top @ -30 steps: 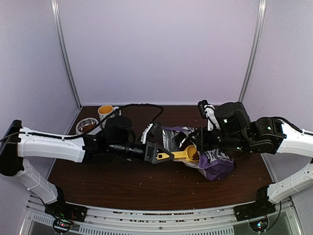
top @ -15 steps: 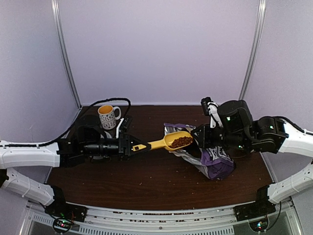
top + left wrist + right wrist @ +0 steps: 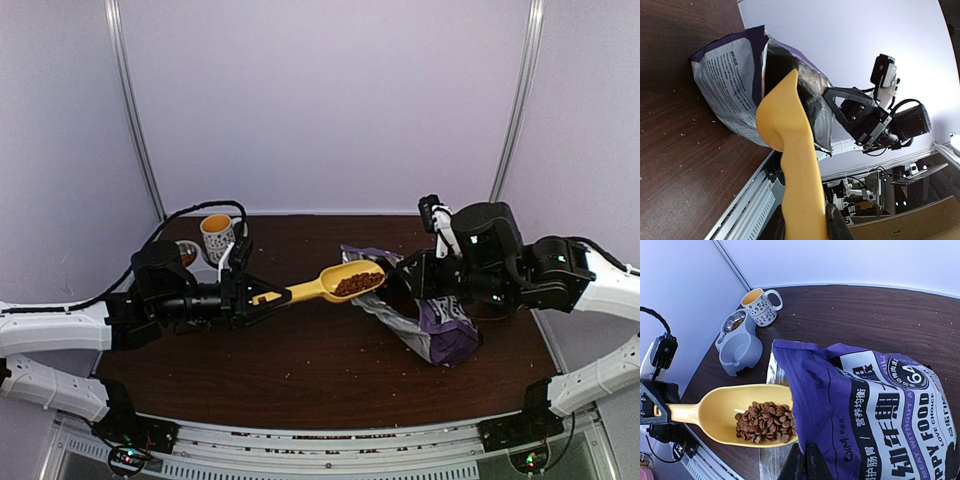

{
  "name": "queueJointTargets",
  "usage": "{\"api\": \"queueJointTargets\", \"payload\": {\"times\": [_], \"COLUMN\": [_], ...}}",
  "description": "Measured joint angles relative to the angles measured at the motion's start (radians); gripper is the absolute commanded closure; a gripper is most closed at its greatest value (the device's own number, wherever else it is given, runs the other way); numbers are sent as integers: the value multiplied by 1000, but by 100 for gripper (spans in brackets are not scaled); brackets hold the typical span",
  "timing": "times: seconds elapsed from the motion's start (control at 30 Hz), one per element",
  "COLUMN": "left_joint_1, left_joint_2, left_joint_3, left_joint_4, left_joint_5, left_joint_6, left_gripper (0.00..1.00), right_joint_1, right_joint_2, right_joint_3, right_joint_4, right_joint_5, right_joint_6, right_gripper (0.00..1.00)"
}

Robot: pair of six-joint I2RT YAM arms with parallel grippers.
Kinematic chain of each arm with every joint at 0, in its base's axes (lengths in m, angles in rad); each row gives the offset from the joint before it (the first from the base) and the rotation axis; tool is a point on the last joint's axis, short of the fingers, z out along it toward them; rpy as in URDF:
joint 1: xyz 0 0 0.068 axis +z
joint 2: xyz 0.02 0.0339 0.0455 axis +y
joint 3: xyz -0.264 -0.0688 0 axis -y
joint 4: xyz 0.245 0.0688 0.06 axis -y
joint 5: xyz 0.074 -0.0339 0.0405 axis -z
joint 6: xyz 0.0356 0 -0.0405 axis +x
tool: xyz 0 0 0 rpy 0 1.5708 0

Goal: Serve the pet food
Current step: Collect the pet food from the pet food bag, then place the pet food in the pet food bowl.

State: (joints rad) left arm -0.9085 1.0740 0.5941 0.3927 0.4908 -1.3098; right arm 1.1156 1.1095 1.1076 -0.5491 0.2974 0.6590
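Left claw (image 3: 256,298) is clamped on the yellow scoop (image 3: 318,289), which is carrying kibble (image 3: 765,422). Right claw (image 3: 804,460) is pinching the bag (image 3: 875,405) by its rim.

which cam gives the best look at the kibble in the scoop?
Right wrist: the kibble lies in plain sight in the bowl of the yellow scoop, and single pellets can be told apart. Top external shows only a small brown patch in the scoop. Left wrist sees just the scoop's underside; the kibble is hidden.
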Motion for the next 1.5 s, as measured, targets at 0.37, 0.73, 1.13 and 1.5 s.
{"api": "queueJointTargets", "payload": {"times": [0.37, 0.73, 1.13, 1.5], "left_joint_1": [7, 35, 272, 638], "left_joint_2": [18, -18, -194, -394], "left_joint_3": [0, 0, -5, -105], "left_joint_4": [146, 175, 55, -185], "left_joint_5": [67, 93, 120, 203], "left_joint_6": [-67, -95, -110, -87], "left_gripper": [100, 100, 100, 100], "right_joint_1": [-1, -1, -1, -1], "right_joint_2": [-1, -1, -3, -4], "right_joint_3": [0, 1, 1, 13], "right_joint_4": [-3, -5, -9, -25], "right_joint_5": [17, 18, 20, 36], "right_joint_6": [-2, -2, -2, -7], "right_gripper": [100, 100, 100, 100]}}
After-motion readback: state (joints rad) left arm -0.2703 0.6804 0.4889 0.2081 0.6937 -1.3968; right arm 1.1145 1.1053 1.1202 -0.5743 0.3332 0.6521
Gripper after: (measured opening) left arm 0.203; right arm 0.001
